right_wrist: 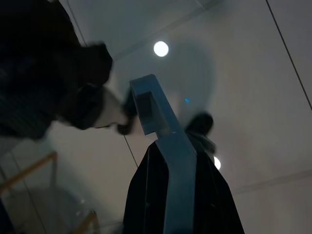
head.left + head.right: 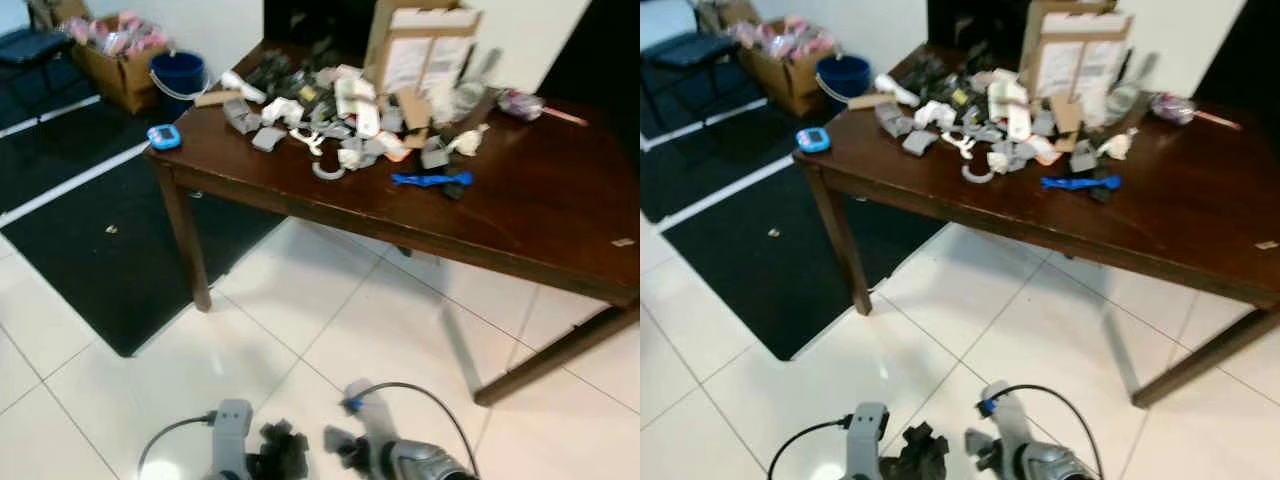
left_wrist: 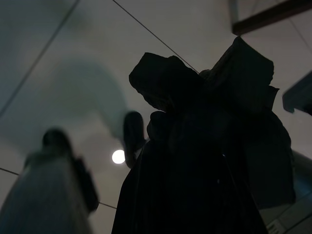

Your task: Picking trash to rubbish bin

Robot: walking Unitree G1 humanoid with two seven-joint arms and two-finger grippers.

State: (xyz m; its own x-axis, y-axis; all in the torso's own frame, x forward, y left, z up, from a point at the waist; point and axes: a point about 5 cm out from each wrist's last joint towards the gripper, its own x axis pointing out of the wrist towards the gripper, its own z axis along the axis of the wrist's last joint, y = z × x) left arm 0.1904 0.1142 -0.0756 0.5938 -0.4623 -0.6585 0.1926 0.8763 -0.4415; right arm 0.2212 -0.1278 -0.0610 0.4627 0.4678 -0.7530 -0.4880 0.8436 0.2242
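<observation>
Dark wooden table (image 2: 560,215) stands on white tiled floor (image 2: 330,330), bearing a heap of grey and white scrap (image 2: 340,120) at its far side, a blue piece (image 2: 430,180) just before it. Black mat (image 2: 110,250) lies left. Left gripper (image 3: 195,161) is closed on a dark crumpled wad (image 3: 234,92); right gripper (image 1: 170,161) clamps a grey plastic strip (image 1: 156,112), both high over the tiles
</observation>
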